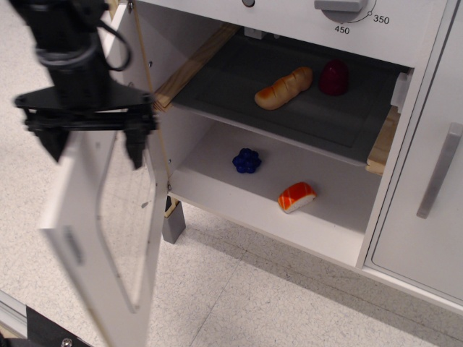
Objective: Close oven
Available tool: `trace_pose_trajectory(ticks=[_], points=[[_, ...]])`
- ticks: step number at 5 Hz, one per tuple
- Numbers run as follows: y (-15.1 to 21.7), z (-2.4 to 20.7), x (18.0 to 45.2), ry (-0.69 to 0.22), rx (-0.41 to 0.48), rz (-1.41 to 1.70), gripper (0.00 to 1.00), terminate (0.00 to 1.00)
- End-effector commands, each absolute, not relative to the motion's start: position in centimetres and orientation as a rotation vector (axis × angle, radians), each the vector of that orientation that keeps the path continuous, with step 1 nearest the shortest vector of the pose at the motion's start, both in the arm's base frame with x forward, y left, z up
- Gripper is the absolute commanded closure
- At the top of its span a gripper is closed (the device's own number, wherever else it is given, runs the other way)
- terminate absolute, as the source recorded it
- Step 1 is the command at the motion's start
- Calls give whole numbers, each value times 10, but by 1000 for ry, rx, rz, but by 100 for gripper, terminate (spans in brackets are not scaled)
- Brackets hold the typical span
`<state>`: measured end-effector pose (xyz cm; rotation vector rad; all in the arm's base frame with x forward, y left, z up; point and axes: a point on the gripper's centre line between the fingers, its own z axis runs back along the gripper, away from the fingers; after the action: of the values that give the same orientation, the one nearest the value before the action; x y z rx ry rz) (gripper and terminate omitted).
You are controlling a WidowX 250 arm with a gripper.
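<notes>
Black gripper (92, 148) straddles the top edge of the oven door (108, 238), jaws spread wide, one finger on each side, clamping nothing.

Hinged at the left of the oven (289, 144), the blurred door stands open; inside sit a bread loaf (283, 87), red dome (334, 76), blue berry (247, 160) and salmon piece (297, 196).

A pale speckled floor (239, 289) with faint tile seams carried the oven (304, 108) unit. The unit stood on it on a short grey foot (172, 223) beneath the front left corner of the cabinet. At the lower left edge, a dark strip with a small round screw head (43, 334) lay against the floor.
</notes>
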<state>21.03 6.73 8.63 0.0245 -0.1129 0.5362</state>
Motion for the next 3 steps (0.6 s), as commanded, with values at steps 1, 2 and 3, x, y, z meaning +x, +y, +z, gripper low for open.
trace_pose_trajectory(ticks=[1, 2, 3], points=[[27, 97, 251, -181, -7, 691, 0, 0], [3, 98, 270, -259, 27, 790, 0, 0], [-18, 97, 289, -216, 21, 847, 0, 0]])
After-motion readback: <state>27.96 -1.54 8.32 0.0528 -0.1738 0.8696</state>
